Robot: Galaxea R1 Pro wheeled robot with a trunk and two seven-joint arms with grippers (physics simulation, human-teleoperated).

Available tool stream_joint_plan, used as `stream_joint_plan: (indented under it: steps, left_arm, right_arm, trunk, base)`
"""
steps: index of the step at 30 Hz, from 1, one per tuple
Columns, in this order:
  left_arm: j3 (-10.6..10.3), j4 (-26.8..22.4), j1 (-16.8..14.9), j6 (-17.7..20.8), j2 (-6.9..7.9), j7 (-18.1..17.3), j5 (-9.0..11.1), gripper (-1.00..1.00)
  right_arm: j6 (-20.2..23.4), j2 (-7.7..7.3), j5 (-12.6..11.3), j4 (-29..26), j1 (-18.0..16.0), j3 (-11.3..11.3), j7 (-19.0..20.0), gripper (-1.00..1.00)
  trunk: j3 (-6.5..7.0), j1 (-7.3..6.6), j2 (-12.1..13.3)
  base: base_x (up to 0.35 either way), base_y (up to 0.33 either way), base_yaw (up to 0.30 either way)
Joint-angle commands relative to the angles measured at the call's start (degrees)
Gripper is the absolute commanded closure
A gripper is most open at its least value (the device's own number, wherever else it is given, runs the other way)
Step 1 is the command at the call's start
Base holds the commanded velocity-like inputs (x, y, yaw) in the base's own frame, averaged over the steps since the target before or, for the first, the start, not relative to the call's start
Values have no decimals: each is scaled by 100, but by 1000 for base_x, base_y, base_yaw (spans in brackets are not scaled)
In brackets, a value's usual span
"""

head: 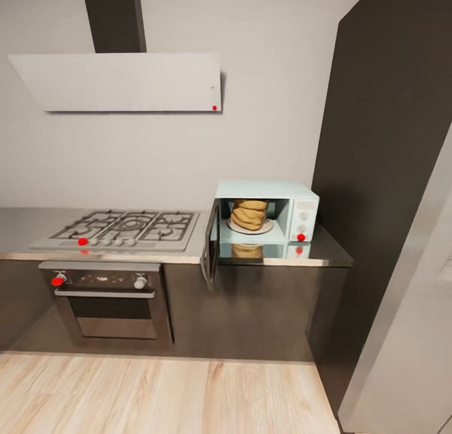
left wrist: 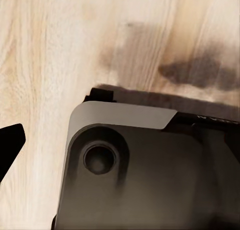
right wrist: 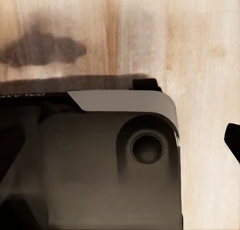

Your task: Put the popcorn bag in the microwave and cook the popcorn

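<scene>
- Of the fingers, only two dark tips show in each wrist view, wide apart at opposite edges; both grippers are spread open.
- Both wrist views look down on the robot's grey base (left wrist: 140,175), a smooth, rounded-corner panel with a round recess, over the floor.
- The popcorn bag (head: 248,213) is a crumpled tan paper sack with horizontal folds, standing on the pale round plate (head: 250,227) inside the microwave.
- The microwave (head: 267,211) is a small pale-blue box with rounded edges; its dark glass door (head: 210,244) hangs open toward the stove, and its side panel carries two knobs and a red light.
- It sits on the countertop (head: 329,249), a grey brushed-steel slab shiny enough to mirror the bag and the red light.
- Beside it lies a steel gas hob (head: 125,228) with grey grates, above a steel oven (head: 107,299) with knobs and a bar handle.
- A flat, pale slanted hood (head: 122,82) hangs on the light wall beneath a dark duct.
- Dark cabinet fronts (head: 263,311) run under the counter, and a tall dark cabinet (head: 389,170) stands just beside the microwave.
- The floor (head: 157,396) is light wood planking with visible grain.
</scene>
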Motion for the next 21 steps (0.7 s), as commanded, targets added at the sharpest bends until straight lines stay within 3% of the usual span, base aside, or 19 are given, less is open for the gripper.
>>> stream_joint_plan:
  steps: [1,13,16,21]
  left_arm:
    - [12,-12,0,41,1,3,52,-100]
    - [15,-64,0,28,4,3,39,-100]
    - [15,-116,0,6,4,3,36,-100]
    - [15,-876,0,37,17,11,31,-100]
  right_arm:
    - [-9,2,48,0,-2,-48,5,-100]
    - [-2,4,55,0,-2,-30,5,-100]
    - [-22,4,55,0,-2,-31,-1,-100]
    - [-57,-3,58,0,-2,-31,2,-100]
  trunk:
    - [-6,3,-3]
    - [-6,3,-3]
    - [-6,3,-3]
    - [-6,3,-3]
  base:
    - [321,0,0]
    - [322,0,0]
    - [114,0,0]
    - [22,0,0]
